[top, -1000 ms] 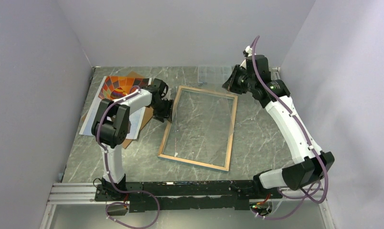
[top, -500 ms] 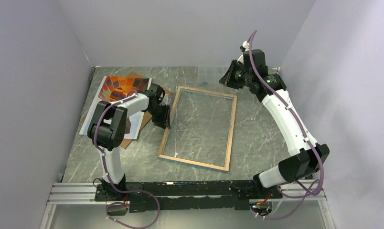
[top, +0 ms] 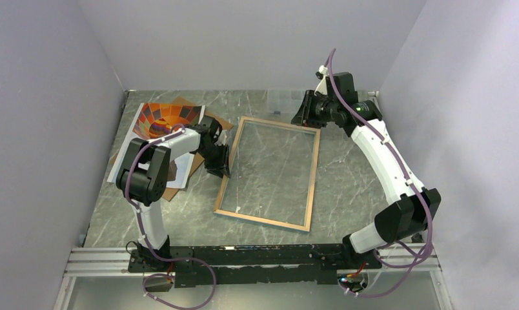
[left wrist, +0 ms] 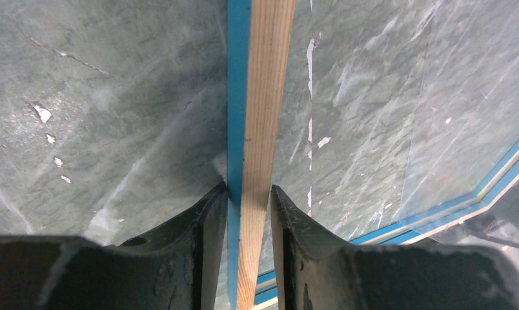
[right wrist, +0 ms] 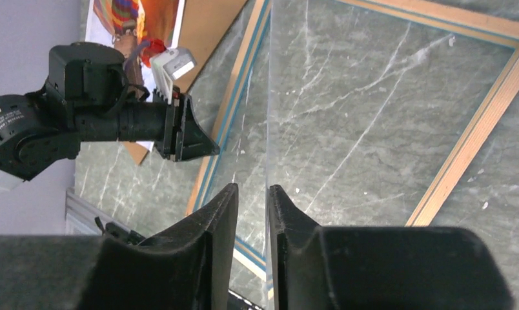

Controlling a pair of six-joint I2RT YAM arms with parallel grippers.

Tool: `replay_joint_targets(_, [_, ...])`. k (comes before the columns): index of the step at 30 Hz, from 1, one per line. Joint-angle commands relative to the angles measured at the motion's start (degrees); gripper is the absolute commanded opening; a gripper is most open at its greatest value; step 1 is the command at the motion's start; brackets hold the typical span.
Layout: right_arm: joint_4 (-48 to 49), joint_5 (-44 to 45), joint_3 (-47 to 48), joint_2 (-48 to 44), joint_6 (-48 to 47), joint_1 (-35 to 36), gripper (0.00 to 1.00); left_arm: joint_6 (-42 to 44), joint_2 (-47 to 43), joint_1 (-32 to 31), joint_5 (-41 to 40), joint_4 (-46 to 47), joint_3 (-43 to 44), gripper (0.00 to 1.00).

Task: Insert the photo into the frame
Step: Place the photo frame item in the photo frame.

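The left gripper (left wrist: 248, 192) is closed across the left rail of the large rectangular picture frame (left wrist: 263, 97). One black finger presses its bright-blue strip and the other its tan wood. At the frame's far end, the right gripper (right wrist: 252, 187) has its jaws slightly parted. The thin edge of the clear pane (right wrist: 268, 110) runs into that gap along one finger and is not pinched from both sides.

The frame lies wood side up on the grey marbled table (top: 360, 181). The paper photo of an orange-red balloon (top: 160, 116) rests face up on a plain brown board (top: 173, 192), beyond the left arm and apart from the frame.

The step looks like readying the frame. To do it well, the left grip should hold the rail flat while the right fingers close again on the pane's edge, so nothing skids. The photo then probably goes in face down.
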Motion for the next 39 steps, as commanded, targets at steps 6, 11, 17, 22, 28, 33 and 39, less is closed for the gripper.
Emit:
replay_joint_targets(6, [-5.06,-6.46,1.53,0.14,-3.77,-1.18,0.32,0.59,-1.80,-0.22,-0.20,-0.68,1.90,0.37])
replay_joint_targets(11, [-8.48,-8.48,3.62,1.85,-5.16,-1.12,0.22,0.92,-2.16,0.16,-0.44,-0.84,2.36,0.37])
replay_joint_targets(17, [-11.30,-9.78,4.78,4.53,-5.89,-0.67,0.15,0.56,-2.26,0.32,0.61,-0.81,1.85,0.36])
replay_joint_targets(22, [-13.20,-6.34,13.17,6.57,-3.58,-0.78,0.00,-0.29,-3.80,1.24,2.88,-0.65,1.45,0.36])
replay_joint_targets(28, [-10.00,-4.86,22.27,6.21,5.03,-0.87,0.00,-1.89,-7.06,3.33,8.90,1.79,-2.16,0.37])
replay_joint_targets(33, [-2.71,-6.74,17.97,3.16,11.40,-0.77,0.00,-2.56,-7.61,3.84,12.99,3.64,-5.21,0.38])
replay_joint_targets(39, [14.01,-7.11,1.85,-3.88,20.14,0.65,0.00,-0.48,-9.50,12.55,15.47,-0.19,1.16,0.42])
